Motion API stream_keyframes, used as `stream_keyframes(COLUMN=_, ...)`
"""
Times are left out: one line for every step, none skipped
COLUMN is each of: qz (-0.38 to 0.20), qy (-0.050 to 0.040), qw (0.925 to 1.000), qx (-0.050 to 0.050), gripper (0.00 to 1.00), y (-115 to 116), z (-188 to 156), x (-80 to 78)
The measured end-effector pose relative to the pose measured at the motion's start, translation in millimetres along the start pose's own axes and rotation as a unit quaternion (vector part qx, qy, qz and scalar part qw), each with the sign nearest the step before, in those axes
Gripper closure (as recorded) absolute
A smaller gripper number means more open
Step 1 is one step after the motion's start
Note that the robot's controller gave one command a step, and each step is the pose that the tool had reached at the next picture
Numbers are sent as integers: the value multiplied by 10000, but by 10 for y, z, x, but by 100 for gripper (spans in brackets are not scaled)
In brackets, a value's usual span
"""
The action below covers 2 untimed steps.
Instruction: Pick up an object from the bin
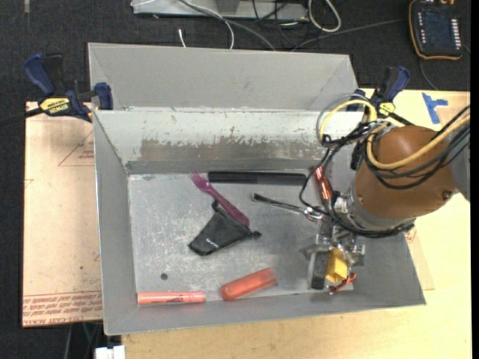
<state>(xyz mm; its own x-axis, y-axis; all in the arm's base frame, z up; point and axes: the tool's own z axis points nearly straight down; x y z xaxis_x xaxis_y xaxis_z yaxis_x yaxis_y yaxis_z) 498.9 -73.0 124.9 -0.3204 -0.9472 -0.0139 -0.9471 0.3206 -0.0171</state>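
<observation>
My gripper (pixel 322 269) points down at the bin's front right corner, low over the floor. A small yellow thing with a red bit (pixel 338 268) sits right against its tip on the right side; whether it is gripped is hidden. An orange-red cylinder (pixel 248 283) lies on the floor to the gripper's left. A thin dark metal tool (pixel 281 201) lies behind the gripper, toward the middle. A red stick (pixel 323 185) leans at the right wall beside the arm.
A black wedge-shaped thing (pixel 218 235) lies mid-bin with a magenta strip (pixel 221 197) behind it. A long black rod (pixel 258 176) rests along the back wall. A pink marker (pixel 171 298) lies at the front edge. The arm's brown cover and cables hang over the right side.
</observation>
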Motion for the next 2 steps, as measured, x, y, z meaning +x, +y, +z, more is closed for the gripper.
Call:
stream_keyframes(qz=10, qy=-3, qw=10000, qx=-21, gripper=100, y=8, z=-70, x=-7)
stream_keyframes(qz=23, qy=-13, qw=10000, qx=-6, gripper=100, y=-2, z=-387, x=-20)
